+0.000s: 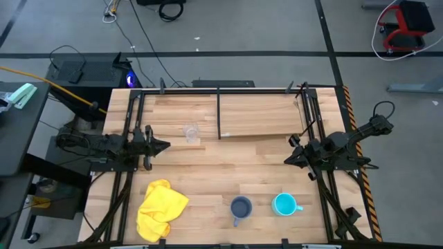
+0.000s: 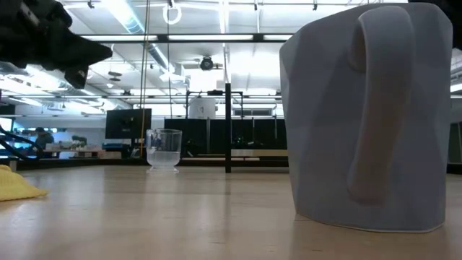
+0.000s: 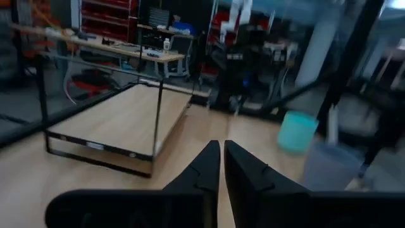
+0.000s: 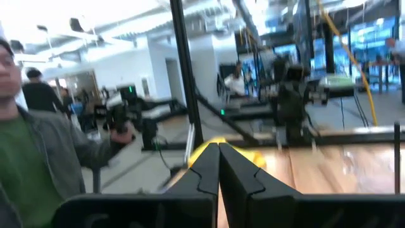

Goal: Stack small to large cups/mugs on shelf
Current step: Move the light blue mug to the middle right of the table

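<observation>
Left gripper (image 1: pixel 164 145) hangs over the left part of the wooden tabletop (image 1: pixel 208 176), and its two dark fingers (image 3: pixel 205 168) stand almost together, with only a thin gap between them and nothing held. Its tip points toward the middle of the table. Near it, a little further back and to its right, stands the small clear glass cup (image 1: pixel 191 133) upright on the tabletop, apart from the gripper and just beside the left end of the shelf (image 1: pixel 259 114). This shelf, a light-wood board with thin black uprights, sits at the back of the table and carries no cup. The right gripper (image 1: pixel 289 160) moves over the right part of the table, its fingers (image 4: pixel 209 168) pressed together and empty, pointing toward the left arm. At the front edge, well apart from both grippers, the grey-blue mug (image 1: pixel 241 208) and the cyan mug (image 1: pixel 284 204) stand upright near each other, and the yellow cloth (image 1: pixel 160 209) lies crumpled at the front left. Beyond the table a person in a green shirt (image 4: pixel 31 168) shows in the right wrist view.
</observation>
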Tool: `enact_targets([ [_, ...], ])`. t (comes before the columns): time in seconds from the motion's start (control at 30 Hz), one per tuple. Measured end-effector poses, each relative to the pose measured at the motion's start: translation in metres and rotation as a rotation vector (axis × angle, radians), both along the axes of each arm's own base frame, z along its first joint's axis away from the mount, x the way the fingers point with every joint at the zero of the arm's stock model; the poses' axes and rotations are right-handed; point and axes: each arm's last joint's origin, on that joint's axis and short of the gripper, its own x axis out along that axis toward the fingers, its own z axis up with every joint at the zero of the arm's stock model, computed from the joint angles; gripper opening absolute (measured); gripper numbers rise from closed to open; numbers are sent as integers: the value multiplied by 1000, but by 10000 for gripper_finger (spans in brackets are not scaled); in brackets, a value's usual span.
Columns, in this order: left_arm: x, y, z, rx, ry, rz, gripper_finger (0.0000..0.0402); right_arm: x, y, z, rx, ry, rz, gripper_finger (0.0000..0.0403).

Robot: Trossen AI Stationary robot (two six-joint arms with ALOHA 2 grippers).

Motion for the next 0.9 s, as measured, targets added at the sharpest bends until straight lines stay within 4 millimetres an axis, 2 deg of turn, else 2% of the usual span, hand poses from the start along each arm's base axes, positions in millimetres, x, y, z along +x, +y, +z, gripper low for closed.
enact_targets([
  [0.3,-1,0,9,-25,-91,0,28,-4,-2,16,-9,-183,-23,16],
  [0.63,-2,1,18,-38,-176,2,24,-8,-4,26,42,-286,-26,16],
  [0.8,-2,1,18,-57,-179,0,19,-13,-7,38,176,-352,-32,16],
  [0.9,-2,1,18,-52,-180,0,20,-15,-9,53,238,-341,-58,16],
])
